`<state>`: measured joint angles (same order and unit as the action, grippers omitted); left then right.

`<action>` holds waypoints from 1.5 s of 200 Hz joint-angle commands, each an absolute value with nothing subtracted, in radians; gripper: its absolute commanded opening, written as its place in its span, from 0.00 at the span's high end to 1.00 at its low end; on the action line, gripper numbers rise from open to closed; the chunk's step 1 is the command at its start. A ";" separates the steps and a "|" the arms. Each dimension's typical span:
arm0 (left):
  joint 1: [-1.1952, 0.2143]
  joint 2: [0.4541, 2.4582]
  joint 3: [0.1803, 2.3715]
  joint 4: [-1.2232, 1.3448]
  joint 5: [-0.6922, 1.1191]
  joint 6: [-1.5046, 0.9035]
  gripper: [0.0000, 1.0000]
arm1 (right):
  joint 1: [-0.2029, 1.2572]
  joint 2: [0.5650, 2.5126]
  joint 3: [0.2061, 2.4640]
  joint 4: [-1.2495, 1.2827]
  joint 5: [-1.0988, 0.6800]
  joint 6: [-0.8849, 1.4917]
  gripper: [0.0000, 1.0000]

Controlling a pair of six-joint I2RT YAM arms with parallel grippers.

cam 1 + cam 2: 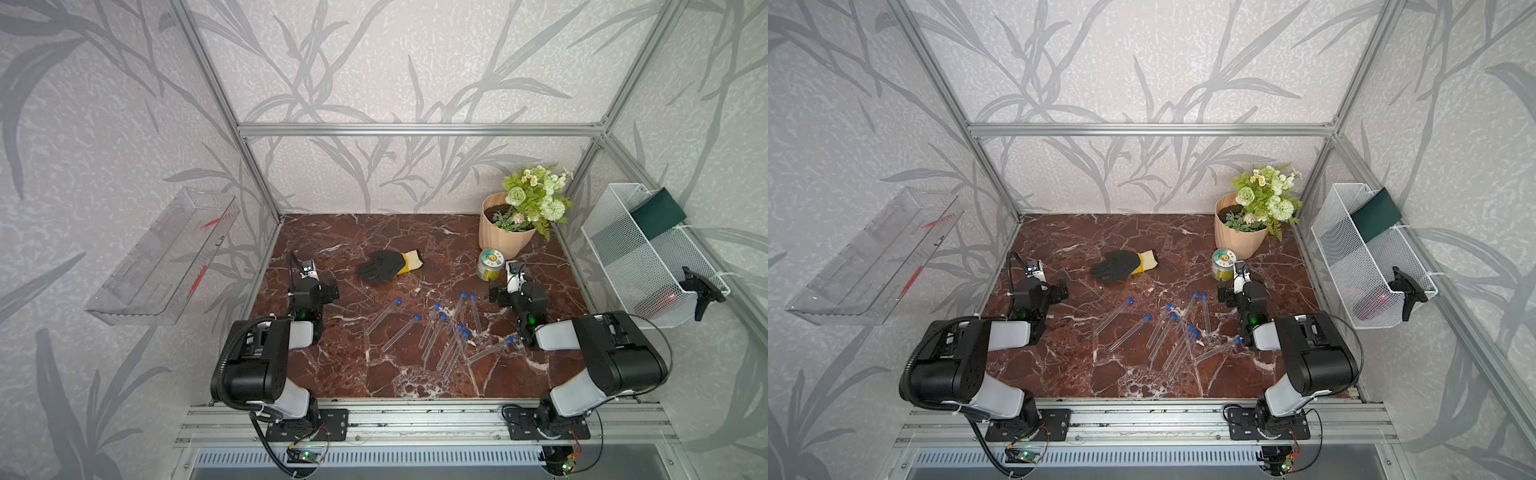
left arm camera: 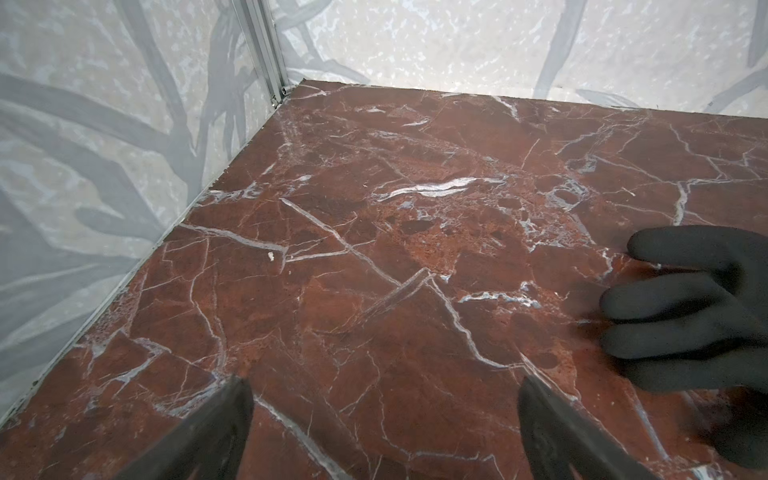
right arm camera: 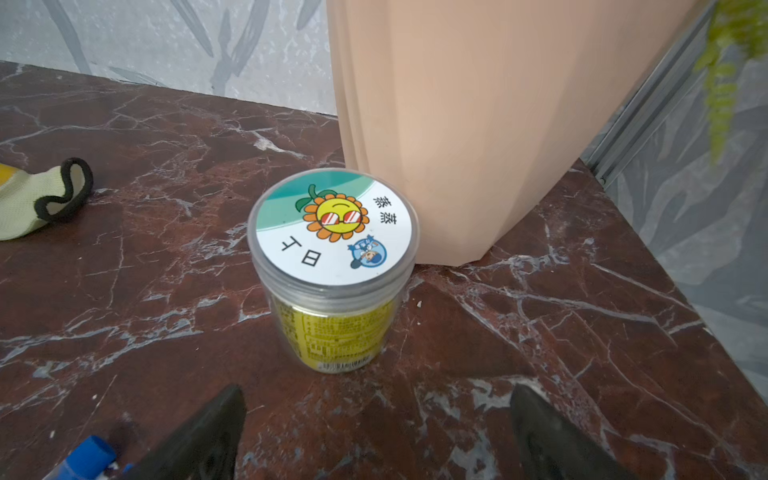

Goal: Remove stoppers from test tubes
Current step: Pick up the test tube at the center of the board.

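The left end effector [image 2: 382, 386] and right end effector [image 3: 379, 392] stand wide open, empty; between them thin clear test tubes [image 1: 433, 338] with blue stoppers [image 1: 443, 316] lie on the red marble tabletop [image 1: 374, 237].

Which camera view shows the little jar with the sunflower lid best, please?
The right wrist view: the jar sits mid-frame, lid picture and yellow label clear. Both top views show it small beside the flower pot; the left wrist view misses it.

Robot lab cell; aluminium frame [image 1: 419, 129], rail-mounted arms [image 1: 253, 365].
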<state>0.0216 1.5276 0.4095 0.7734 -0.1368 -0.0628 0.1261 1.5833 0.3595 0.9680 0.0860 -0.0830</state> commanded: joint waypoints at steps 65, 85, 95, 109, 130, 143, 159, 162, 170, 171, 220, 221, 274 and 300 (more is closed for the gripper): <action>0.021 1.523 0.413 0.798 -0.136 -0.054 0.01 | 0.126 1.589 0.369 0.993 0.090 -0.085 0.01; 0.021 1.523 0.413 0.798 -0.136 -0.055 0.01 | 0.126 1.589 0.370 0.991 0.091 -0.086 0.01; 0.021 1.523 0.413 0.798 -0.136 -0.054 0.01 | 0.126 1.588 0.371 0.989 0.092 -0.083 0.01; 0.020 1.523 0.413 0.798 -0.136 -0.055 0.01 | 0.126 1.589 0.371 0.988 0.092 -0.084 0.01; 0.021 1.523 0.413 0.798 -0.137 -0.055 0.01 | 0.126 1.588 0.372 0.988 0.092 -0.084 0.01; 0.021 1.523 0.413 0.798 -0.136 -0.054 0.01 | 0.126 1.589 0.371 0.989 0.092 -0.083 0.01; 0.020 1.522 0.413 0.798 -0.137 -0.055 0.01 | 0.126 1.588 0.371 0.989 0.092 -0.083 0.01; 0.020 1.523 0.413 0.799 -0.136 -0.054 0.01 | 0.126 1.589 0.371 0.988 0.092 -0.083 0.01; 0.021 1.525 0.411 0.804 -0.138 -0.053 0.01 | 0.126 1.589 0.373 0.986 0.092 -0.083 0.01; 0.021 1.526 0.411 0.805 -0.137 -0.053 0.01 | 0.126 1.589 0.373 0.986 0.092 -0.084 0.01; 0.020 1.522 0.413 0.796 -0.135 -0.054 0.01 | 0.125 1.588 0.373 0.985 0.092 -0.083 0.01; 0.021 1.523 0.413 0.795 -0.135 -0.054 0.01 | 0.126 1.588 0.373 0.986 0.092 -0.083 0.01; 0.021 1.382 0.540 0.457 -0.128 -0.064 0.01 | 0.133 1.481 0.386 0.865 0.136 -0.082 0.01; -0.006 1.268 0.595 0.275 -0.052 -0.072 0.01 | 0.164 1.369 0.409 0.721 0.152 -0.102 0.01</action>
